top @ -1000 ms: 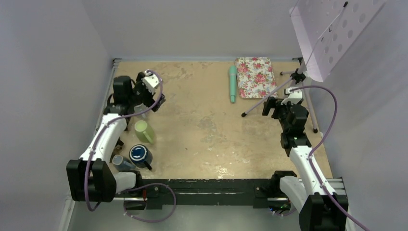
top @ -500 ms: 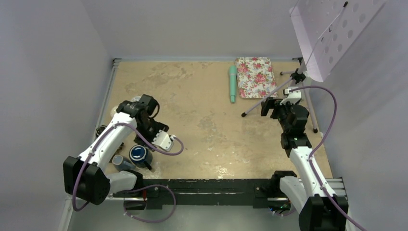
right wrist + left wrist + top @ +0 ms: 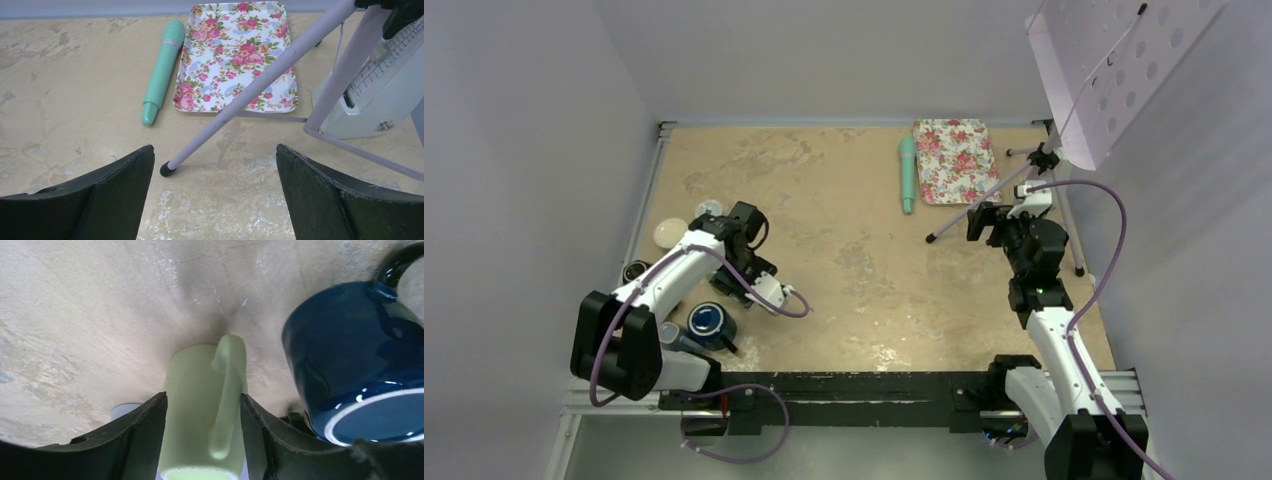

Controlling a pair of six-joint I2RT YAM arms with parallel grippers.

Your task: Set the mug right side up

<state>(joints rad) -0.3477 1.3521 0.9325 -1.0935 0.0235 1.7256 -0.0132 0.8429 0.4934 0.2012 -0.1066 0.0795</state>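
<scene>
A light green mug [image 3: 200, 405] stands upside down on the table, its handle [image 3: 227, 390] and its base toward the camera. My left gripper [image 3: 203, 397] has its fingers on either side of the mug and is closing on it. In the top view the left gripper [image 3: 727, 280] covers the mug at the table's left. A dark blue mug [image 3: 360, 360] with a white rim stands just beside it, near the front left in the top view [image 3: 712, 322]. My right gripper [image 3: 215, 150] is open and empty over the table at the right [image 3: 980, 222].
A teal cylinder [image 3: 907, 175] and a floral tray [image 3: 954, 160] lie at the back right. A lilac tripod leg [image 3: 250, 95] crosses in front of the right gripper. Small cups and a pale lid [image 3: 670, 233] sit along the left edge, with a grey-blue cup [image 3: 674, 335] near the blue mug.
My left arm swung from the back left down over the green mug and is closing its fingers around it. The right arm has barely moved.
</scene>
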